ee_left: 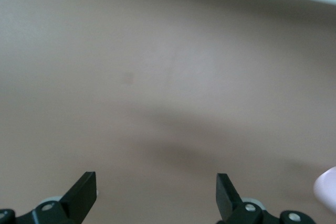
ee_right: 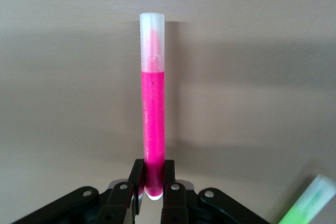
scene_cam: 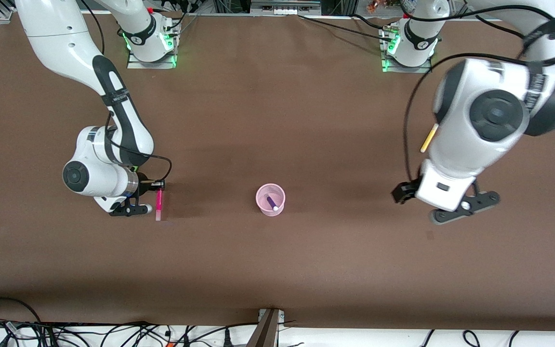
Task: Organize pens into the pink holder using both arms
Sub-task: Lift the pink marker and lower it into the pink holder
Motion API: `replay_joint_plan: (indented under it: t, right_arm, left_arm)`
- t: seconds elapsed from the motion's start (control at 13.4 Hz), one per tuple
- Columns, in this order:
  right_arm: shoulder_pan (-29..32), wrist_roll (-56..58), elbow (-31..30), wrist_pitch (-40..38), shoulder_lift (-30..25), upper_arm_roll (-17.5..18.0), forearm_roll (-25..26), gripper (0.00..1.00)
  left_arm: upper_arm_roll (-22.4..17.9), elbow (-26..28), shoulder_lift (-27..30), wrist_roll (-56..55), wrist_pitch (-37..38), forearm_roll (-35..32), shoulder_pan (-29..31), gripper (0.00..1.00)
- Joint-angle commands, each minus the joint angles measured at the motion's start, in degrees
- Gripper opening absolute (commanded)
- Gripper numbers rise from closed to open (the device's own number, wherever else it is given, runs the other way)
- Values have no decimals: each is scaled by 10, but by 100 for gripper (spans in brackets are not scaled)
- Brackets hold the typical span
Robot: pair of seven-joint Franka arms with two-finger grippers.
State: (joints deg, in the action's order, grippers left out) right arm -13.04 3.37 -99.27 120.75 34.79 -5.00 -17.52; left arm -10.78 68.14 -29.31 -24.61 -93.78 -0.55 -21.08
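Observation:
My right gripper is shut on one end of the magenta pink pen, toward the right arm's end of the table; the pen sticks out level, low over the brown table. In the right wrist view the fingers pinch the pen. The light green pen shows blurred beside it. The pink holder stands mid-table with the dark purple pen inside. My left gripper is open and empty above the table toward the left arm's end. The yellow pen lies partly hidden by the left arm.
The brown table runs to a white strip with cables at the edge nearest the front camera. The holder's rim shows at the edge of the left wrist view. The arm bases stand along the table's robot edge.

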Motion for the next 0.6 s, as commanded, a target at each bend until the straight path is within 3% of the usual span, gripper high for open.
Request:
replay_joint_plan:
  t: [0.0,0.15,0.37,0.52]
  right_arm:
    - [-10,-94,75,-114,-5,3,-16,0]
    - [-30,-177,118,-168,-3,3,-36,0]
    - [-62,-293,155,-200,1,3,-148,0]
    - [-87,-383,181,-199,12,3,-180,0]
  left_arm:
    - [9,53,26,132,16,15,46,100]
    - [9,78,42,205,16,48,77,100]
    - [9,126,84,269,5,72,109,100]
    - [9,147,103,300,-10,73,125,100]
